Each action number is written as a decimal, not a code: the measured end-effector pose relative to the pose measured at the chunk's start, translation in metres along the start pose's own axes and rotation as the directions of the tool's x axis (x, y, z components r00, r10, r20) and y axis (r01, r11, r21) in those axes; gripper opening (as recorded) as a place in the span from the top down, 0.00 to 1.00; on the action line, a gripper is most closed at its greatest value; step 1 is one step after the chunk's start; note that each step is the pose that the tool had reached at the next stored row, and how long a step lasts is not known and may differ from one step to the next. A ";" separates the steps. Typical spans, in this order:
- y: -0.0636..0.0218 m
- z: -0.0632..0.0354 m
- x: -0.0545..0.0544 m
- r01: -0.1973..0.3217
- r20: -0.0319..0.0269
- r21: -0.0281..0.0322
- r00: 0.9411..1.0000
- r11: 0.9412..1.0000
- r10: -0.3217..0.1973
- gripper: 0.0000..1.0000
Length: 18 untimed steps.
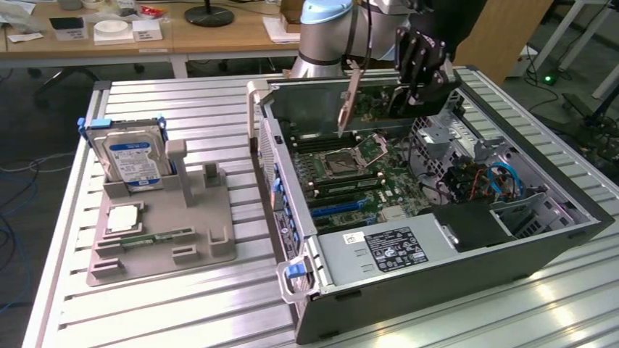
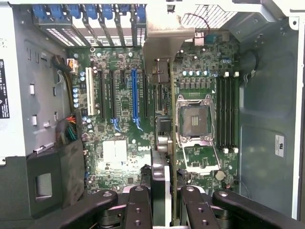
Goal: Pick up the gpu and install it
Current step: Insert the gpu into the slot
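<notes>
Open motherboard point(image 2: 125, 102) beneath gpu point(image 2: 162, 47); power supply point(image 1: 387, 250), case wall point(image 1: 304, 101) alongside.

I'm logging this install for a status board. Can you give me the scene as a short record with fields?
gripper: shut on the gpu
gpu position: held above the motherboard in the open computer case
gpu seated: no
grey holder: hard drive standing upright

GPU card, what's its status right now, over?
Pincer shut on the gpu. Card held on edge above the open computer case, not seated. Blue slot on the motherboard empty.
</notes>
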<state>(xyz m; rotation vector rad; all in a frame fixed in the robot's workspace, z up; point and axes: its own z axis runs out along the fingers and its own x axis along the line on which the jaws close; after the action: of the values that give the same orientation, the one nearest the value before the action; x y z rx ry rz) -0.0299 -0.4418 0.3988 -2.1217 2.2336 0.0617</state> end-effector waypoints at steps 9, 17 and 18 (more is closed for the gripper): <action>0.0002 0.0029 0.000 0.000 0.001 0.000 1.000 1.000 0.000 0.72; 0.0014 0.0121 0.001 0.000 -0.002 0.000 1.000 1.000 0.000 0.72; 0.0020 0.0140 0.001 0.000 -0.002 0.000 1.000 1.000 0.000 0.72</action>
<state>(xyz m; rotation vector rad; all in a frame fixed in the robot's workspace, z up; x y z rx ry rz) -0.0317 -0.4415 0.3847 -2.1223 2.2349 0.0603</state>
